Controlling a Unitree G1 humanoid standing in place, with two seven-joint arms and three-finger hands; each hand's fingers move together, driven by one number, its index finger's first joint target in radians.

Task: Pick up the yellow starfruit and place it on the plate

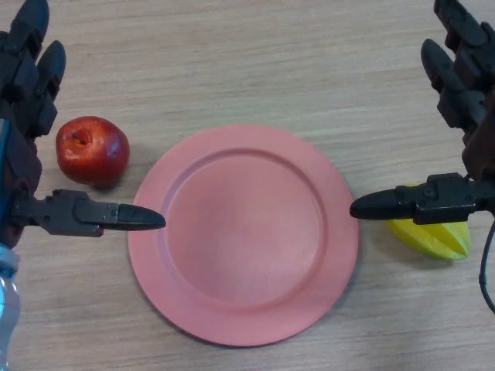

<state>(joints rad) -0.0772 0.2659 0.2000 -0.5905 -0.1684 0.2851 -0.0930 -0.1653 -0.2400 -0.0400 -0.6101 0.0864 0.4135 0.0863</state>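
Observation:
The yellow starfruit [433, 239] lies on the wooden table just right of the pink plate [243, 232], partly hidden under my right thumb. My right hand [464, 93] hovers above it at the right edge, fingers straight and thumb pointing toward the plate, holding nothing. My left hand [27, 85] shows at the left edge, open, its thumb reaching toward the plate's left rim. The plate holds nothing.
A red apple [93, 150] sits left of the plate, between my left hand's fingers and thumb in the view. The wooden table [247, 54] stretches beyond the plate.

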